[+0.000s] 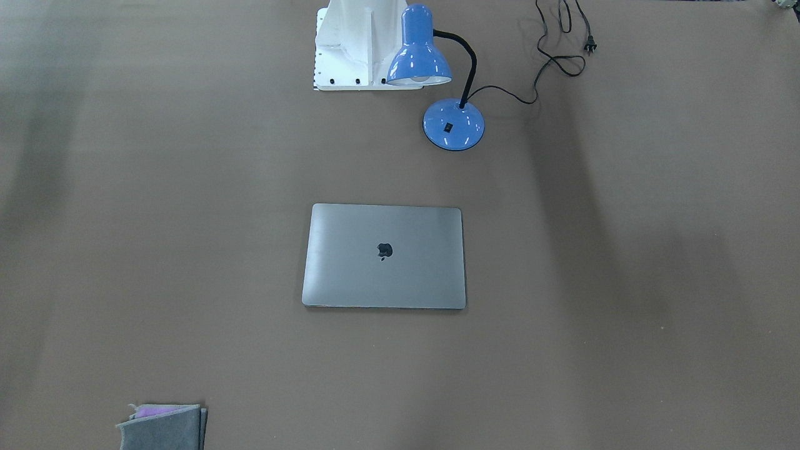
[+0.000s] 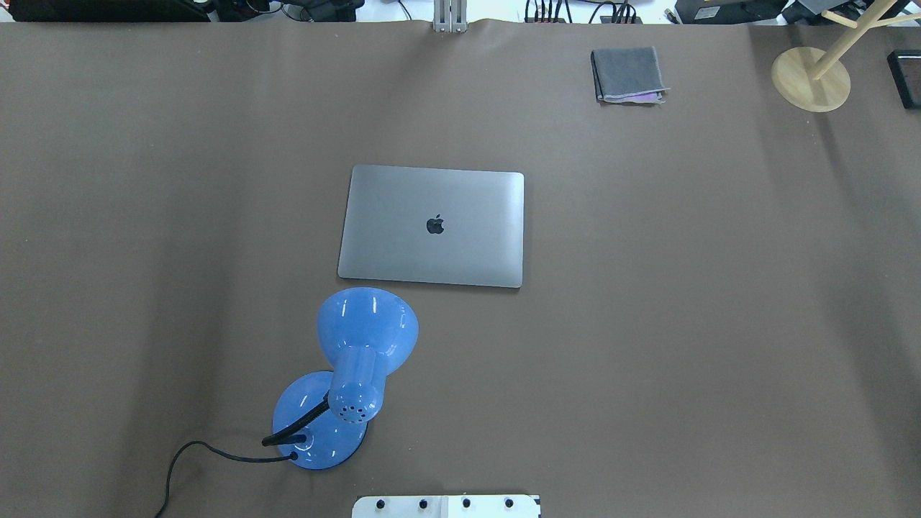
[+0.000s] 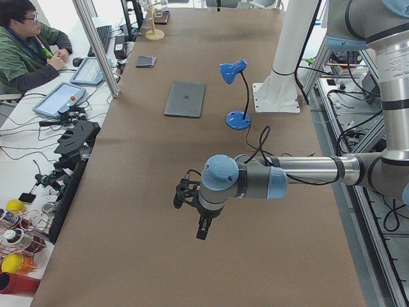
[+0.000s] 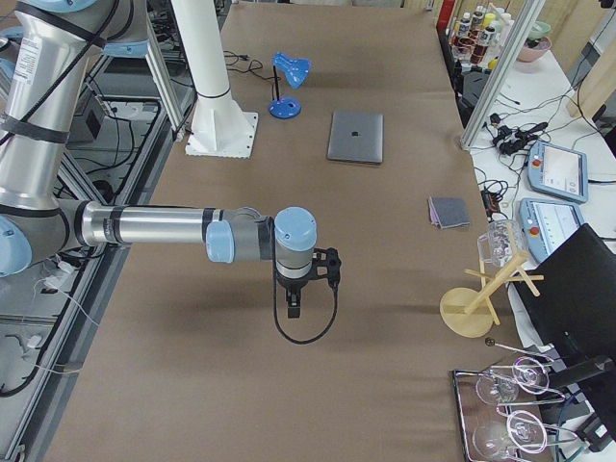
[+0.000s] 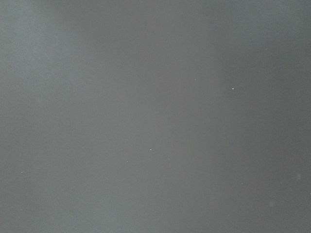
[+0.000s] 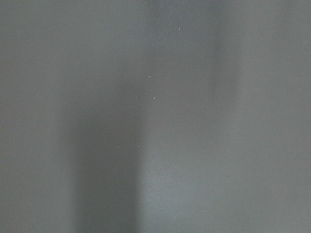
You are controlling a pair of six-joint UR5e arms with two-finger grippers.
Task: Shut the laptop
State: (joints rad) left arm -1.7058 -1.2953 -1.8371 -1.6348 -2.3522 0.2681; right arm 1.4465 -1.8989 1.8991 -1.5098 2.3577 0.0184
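Laptop (image 2: 432, 226) already lies shut. I can't tell whether the left pincer (image 3: 202, 228) or right pincer (image 4: 293, 306) is spread. I judge needless pressing could scratch its lid.

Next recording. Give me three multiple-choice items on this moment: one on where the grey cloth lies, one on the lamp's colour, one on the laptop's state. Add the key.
1. Where does the folded grey cloth lie?
A) on the table, apart from the laptop
B) on the lid
C) hanging off an edge

2. What colour is the desk lamp?
A) red
B) blue
C) white

3. How is the laptop?
A) open, screen upright
B) half open
C) shut flat, logo up

Key:
1 A, the cloth sits alone near the far edge.
2 B, shade and base are both blue.
3 C, only the lid shows, with no keys or screen.
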